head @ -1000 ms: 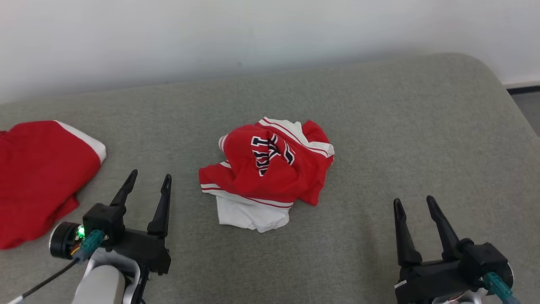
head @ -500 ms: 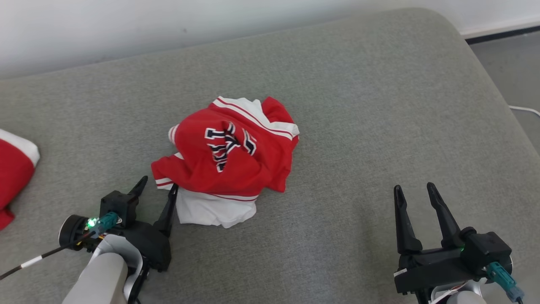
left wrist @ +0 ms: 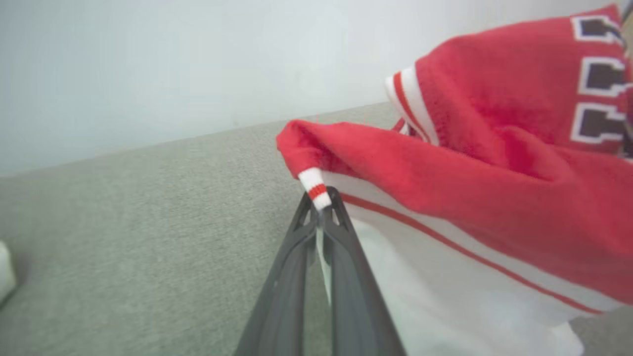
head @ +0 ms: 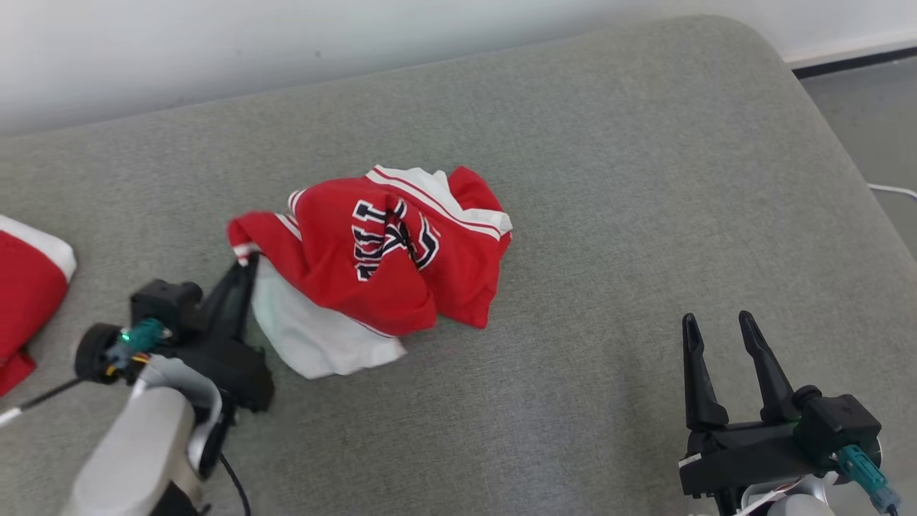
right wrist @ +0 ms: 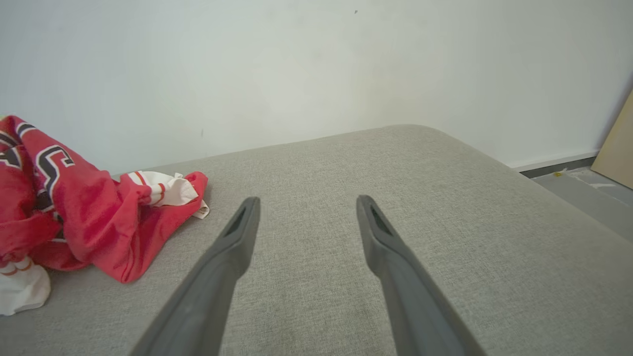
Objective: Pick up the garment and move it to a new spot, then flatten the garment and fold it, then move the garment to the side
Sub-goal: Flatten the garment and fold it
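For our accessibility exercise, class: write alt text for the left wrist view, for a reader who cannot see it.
The left gripper, jaws shut, pinches a white-and-red striped bit of trim on a crumpled red and white garment with dark block lettering. The garment lies on a grey cushioned surface, with a pale wall behind.

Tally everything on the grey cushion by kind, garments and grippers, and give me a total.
Garments: 2, the crumpled red-and-white garment in the middle and a red garment at the head view's left edge.
Grippers: 2, the left gripper shut on the crumpled one's striped edge and the right gripper open.
Total: 4
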Motion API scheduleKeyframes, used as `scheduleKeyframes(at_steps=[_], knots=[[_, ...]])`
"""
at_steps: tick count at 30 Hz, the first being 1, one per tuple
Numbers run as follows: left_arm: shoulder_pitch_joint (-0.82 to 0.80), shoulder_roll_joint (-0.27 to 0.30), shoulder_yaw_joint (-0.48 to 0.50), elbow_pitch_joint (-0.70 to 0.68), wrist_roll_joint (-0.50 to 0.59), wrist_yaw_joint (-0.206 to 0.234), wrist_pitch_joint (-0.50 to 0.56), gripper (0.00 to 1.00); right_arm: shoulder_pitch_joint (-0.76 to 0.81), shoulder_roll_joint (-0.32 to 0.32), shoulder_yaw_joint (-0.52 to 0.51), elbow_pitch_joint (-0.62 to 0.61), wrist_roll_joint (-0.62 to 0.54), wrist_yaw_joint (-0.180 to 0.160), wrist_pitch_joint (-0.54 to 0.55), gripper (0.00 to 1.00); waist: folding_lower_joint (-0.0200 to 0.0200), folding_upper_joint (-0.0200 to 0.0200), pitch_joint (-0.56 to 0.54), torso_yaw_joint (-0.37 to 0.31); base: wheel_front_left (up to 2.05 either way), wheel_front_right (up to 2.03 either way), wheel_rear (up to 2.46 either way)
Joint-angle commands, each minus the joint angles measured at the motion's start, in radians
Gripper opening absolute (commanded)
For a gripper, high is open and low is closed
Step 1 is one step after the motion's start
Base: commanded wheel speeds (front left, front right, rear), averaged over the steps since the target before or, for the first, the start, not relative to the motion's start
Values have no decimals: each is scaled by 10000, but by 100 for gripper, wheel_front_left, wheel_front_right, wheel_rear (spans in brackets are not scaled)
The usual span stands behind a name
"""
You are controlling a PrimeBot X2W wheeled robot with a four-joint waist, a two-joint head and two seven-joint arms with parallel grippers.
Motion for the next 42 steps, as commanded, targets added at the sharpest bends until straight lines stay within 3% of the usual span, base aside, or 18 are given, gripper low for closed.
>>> scheduleKeyframes(at_steps=[1,7,13,19,23,26,31,37,42], knots=[[-112,168,281,-222,79,21,-31,0,43,4,-15,23,-3,-22,-8,100,-1,-1,-206,276,0,0,0],[-237,723,1261,-1181,388,69,-32,0,186,3,-108,70,24,-22,-8,100,-1,-1,-491,803,0,0,0],[-779,1868,1918,-2419,829,218,-25,0,317,1,-179,123,90,-22,-8,100,-1,-1,-843,1135,0,0,0],[-1375,2911,2172,-4013,989,316,754,0,517,3,-211,141,195,-22,-8,100,-1,-1,-1072,1261,0,0,0],[-1286,3024,1999,-5086,1023,374,1409,0,557,3,-169,144,287,-22,-8,100,-1,-1,-1076,1243,0,0,0],[-987,2862,1803,-5484,979,433,1678,0,525,3,-110,150,329,-22,-8,100,-1,-1,-1050,1196,0,0,0],[-282,2093,1142,-6206,795,602,2032,0,431,3,-46,195,353,-22,-8,100,-1,-1,-958,968,0,0,0],[495,658,-173,-6320,747,590,2037,0,222,6,-171,228,171,-22,-8,100,-1,-1,-809,605,0,0,0],[628,-753,-1468,-5188,751,369,1705,0,21,4,-183,246,212,-22,-8,100,-1,-1,-600,173,0,0,0]])
